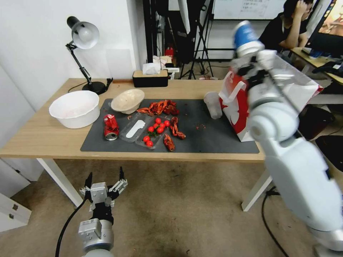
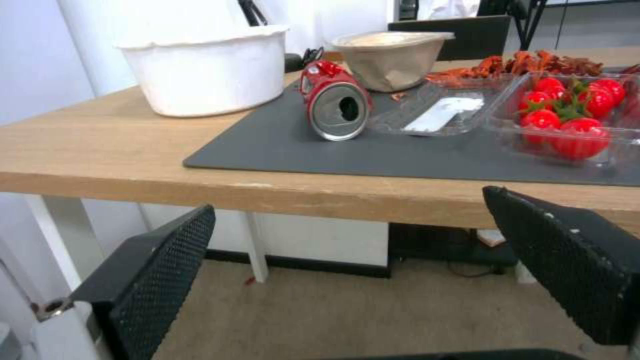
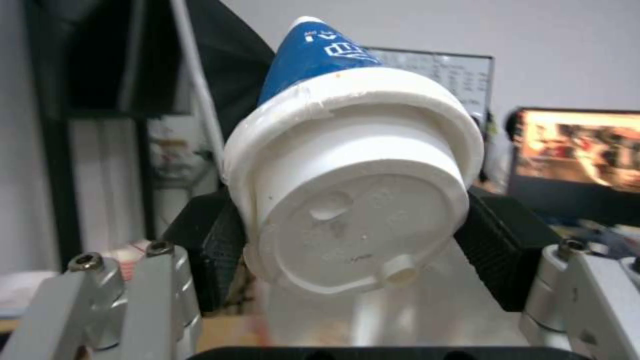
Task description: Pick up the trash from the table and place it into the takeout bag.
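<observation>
R tool (image 1: 254, 59) raised, clamped, L tool (image 1: 104, 182) low, fingers apart

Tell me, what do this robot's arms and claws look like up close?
The arms are smooth, rounded, glossy white shells. The left gripper has a silver metal body, a black cable running back along the arm, and two black fingers with a dimpled, mesh-like grip surface. The right gripper matches: black pads on silver brackets with hex screws.

Matt wood-grain desk (image 1: 43, 135); matt grey mat (image 1: 214, 139); glossy dented metal can (image 2: 333, 107); clear glossy plastic tray (image 2: 433, 112).
</observation>
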`<state>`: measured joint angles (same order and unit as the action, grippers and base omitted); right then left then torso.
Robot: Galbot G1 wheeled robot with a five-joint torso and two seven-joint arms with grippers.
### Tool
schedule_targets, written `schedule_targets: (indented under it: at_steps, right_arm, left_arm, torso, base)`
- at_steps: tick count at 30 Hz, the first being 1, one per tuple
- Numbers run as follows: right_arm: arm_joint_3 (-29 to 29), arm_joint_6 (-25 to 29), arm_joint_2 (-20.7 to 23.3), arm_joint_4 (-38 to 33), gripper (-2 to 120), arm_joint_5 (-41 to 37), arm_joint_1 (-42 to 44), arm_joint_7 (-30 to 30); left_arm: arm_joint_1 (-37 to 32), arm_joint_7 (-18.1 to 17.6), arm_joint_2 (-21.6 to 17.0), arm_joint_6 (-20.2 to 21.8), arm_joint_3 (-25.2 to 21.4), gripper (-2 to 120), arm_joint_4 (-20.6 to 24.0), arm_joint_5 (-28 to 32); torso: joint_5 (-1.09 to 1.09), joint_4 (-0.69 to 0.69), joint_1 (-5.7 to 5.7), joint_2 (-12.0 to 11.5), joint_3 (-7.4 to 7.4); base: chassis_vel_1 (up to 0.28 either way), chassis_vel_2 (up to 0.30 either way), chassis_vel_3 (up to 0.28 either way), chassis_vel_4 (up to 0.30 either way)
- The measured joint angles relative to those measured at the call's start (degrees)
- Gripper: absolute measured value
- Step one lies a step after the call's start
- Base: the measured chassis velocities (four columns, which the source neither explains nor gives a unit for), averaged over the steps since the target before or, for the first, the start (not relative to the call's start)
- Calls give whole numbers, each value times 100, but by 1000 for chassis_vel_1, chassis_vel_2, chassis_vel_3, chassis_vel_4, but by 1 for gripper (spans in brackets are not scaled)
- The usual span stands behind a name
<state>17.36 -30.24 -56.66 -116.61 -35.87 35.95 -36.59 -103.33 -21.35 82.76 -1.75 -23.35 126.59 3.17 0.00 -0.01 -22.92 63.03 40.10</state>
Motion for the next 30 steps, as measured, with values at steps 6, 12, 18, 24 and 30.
schedule_targets:
  at_steps: [6,12,18,24,30]
  right_arm:
    - [258,-137,166,295,67,-303,246,43]
    - [294,-133,196,354,80,-328,273,89]
    - [287,-131,206,348,99,-322,260,90]
    - [279,-87,178,287,100,-316,312,106]
    - [298,463,138,-225,100,-539,400,413]
  left_arm:
    - [-3,-3,5,5,46,100,-20,-42]
    - [-17,-3,3,9,48,100,0,-52]
    - [-58,-3,6,11,46,100,31,-75]
    - [-73,-3,17,10,50,100,31,-94]
    - [-71,-4,54,11,52,100,21,-97]
  torso:
    - [2,1,0,0,0]
    - [0,2,0,0,0]
    - [0,2,0,0,0]
    - [0,1,0,0,0]
    - [-1,2,2,0,0]
  base:
    - [0,0,0,0]
    - [0,0,0,0]
    - [0,0,0,0]
    - [0,0,0,0]
    - [0,0,0,0]
